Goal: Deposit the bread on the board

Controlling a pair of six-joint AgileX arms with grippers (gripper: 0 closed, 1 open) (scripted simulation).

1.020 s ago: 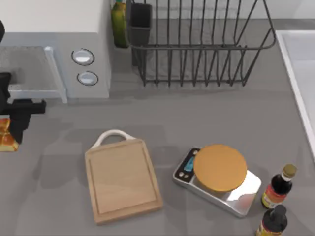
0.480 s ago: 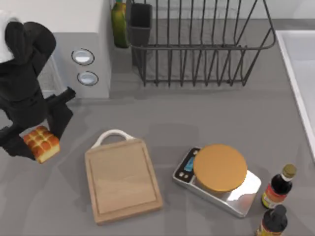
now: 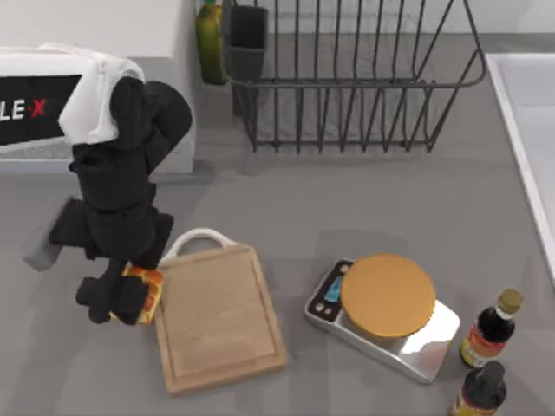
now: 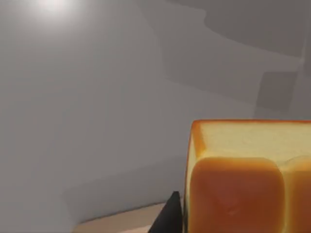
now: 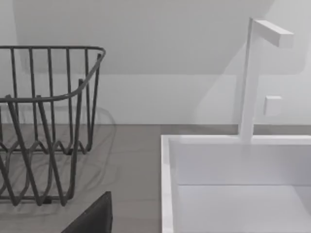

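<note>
The bread (image 3: 147, 291), a small golden-orange loaf, is held in my left gripper (image 3: 130, 293), which is shut on it. It hangs at the left edge of the board (image 3: 221, 316), a light wooden rectangle with a white loop handle (image 3: 199, 237). I cannot tell whether the loaf touches the wood. In the left wrist view the bread (image 4: 248, 179) is close up, with a dark fingertip (image 4: 167, 222) beside it and a strip of the board (image 4: 121, 222) below. A dark edge of my right gripper (image 5: 95, 217) appears in the right wrist view, parked near the sink.
A silver scale (image 3: 408, 342) with a round orange-tan plate (image 3: 387, 295) stands right of the board. Two dark bottles (image 3: 490, 329) are at the front right. A wire dish rack (image 3: 347, 78), a microwave (image 3: 160, 121) and a white sink (image 5: 233, 179) line the back and right.
My left arm has swung right from the table's left edge, carrying the bread to the board's left edge. Nothing else has moved.
</note>
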